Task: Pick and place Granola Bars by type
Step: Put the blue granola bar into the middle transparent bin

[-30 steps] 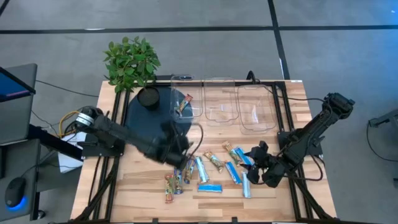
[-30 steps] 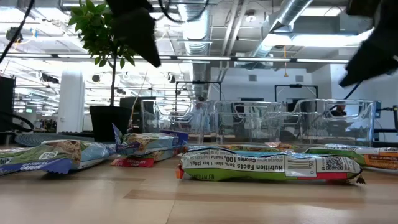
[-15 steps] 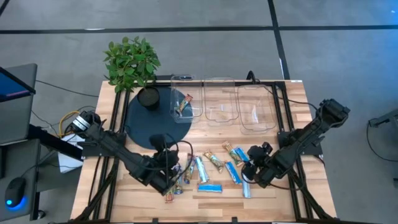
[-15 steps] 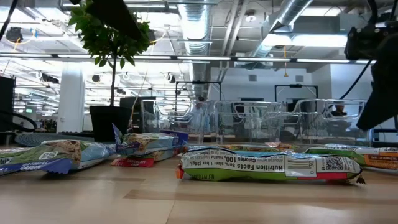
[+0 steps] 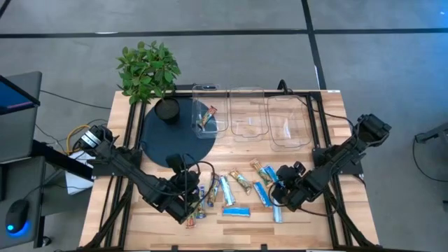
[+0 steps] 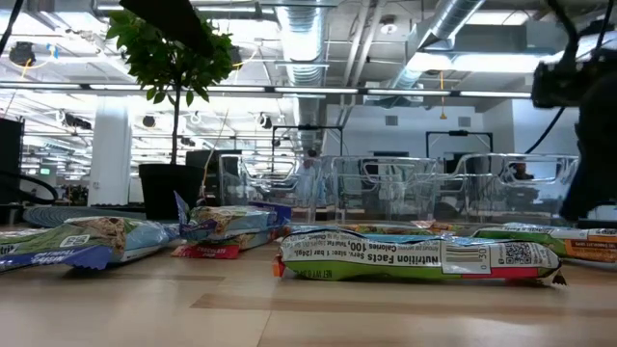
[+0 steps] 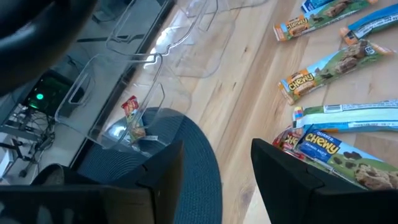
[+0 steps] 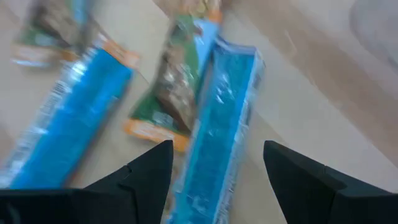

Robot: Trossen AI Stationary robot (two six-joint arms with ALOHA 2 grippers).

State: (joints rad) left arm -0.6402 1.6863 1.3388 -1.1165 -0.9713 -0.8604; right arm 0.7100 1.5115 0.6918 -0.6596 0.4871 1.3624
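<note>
Several granola bars (image 5: 234, 192) lie flat on the wooden table near its near edge, in blue, silvery and brown-orange wrappers. One more bar (image 5: 205, 119) lies in the left clear tub. My left gripper (image 5: 190, 190) is open, between the dark mat's near rim and the leftmost bars (image 7: 336, 155), which show beside one finger. My right gripper (image 5: 279, 191) is open over the right end of the spread. In its wrist view a blue bar (image 8: 217, 143) lies ahead between the two fingers, and a brown-orange bar (image 8: 177, 93) lies beside that one.
Three clear tubs (image 5: 248, 119) stand in a row at the far side. A potted plant (image 5: 147, 70) stands on a dark round mat (image 5: 164, 140) at far left. Black frame rails run along both sides of the table. Bare wood (image 5: 308, 164) lies between tubs and bars.
My left arm has swung from the mat beside the left tub toward the near edge and is now high above the leftmost bars. My right gripper has moved a little toward the table's left and downward, over the blue bars. No bar has moved.
</note>
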